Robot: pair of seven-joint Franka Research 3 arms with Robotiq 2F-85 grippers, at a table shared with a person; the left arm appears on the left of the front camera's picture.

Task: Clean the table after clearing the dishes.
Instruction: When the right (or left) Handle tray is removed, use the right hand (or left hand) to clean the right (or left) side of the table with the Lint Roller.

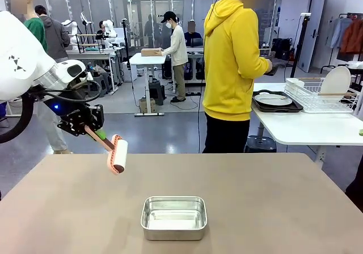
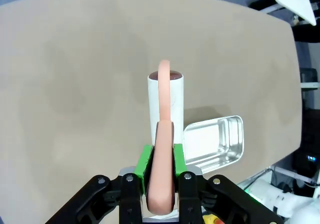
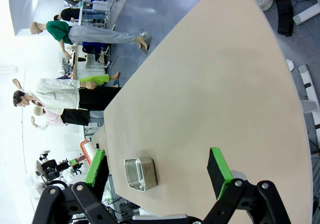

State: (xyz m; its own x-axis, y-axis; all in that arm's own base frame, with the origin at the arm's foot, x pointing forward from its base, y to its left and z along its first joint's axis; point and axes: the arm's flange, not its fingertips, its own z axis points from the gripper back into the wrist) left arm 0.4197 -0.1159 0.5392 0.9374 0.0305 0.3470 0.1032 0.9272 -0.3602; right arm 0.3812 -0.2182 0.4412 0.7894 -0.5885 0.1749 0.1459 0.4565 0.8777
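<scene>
My left gripper [image 1: 97, 131] is shut on the salmon-pink handle of a lint roller [image 1: 118, 155], whose white roll hangs over the far left part of the taupe table [image 1: 255, 197]. In the left wrist view the green pads of the left gripper [image 2: 160, 156] clamp the handle, and the roller [image 2: 166, 96] points out over the table [image 2: 75, 59]. My right gripper [image 3: 157, 154] stands open above the table [image 3: 215, 84], nothing between its fingers. A white plate on a dark tray [image 1: 273, 100] lies on the white side table at the right.
A small steel pan [image 1: 173, 217] sits near the table's front middle, also seen as the pan [image 2: 215, 139] beside the roller and the pan [image 3: 140, 173]. A person in a yellow hoodie [image 1: 232, 67] stands at the far side, turned toward the wire dish rack [image 1: 323, 92].
</scene>
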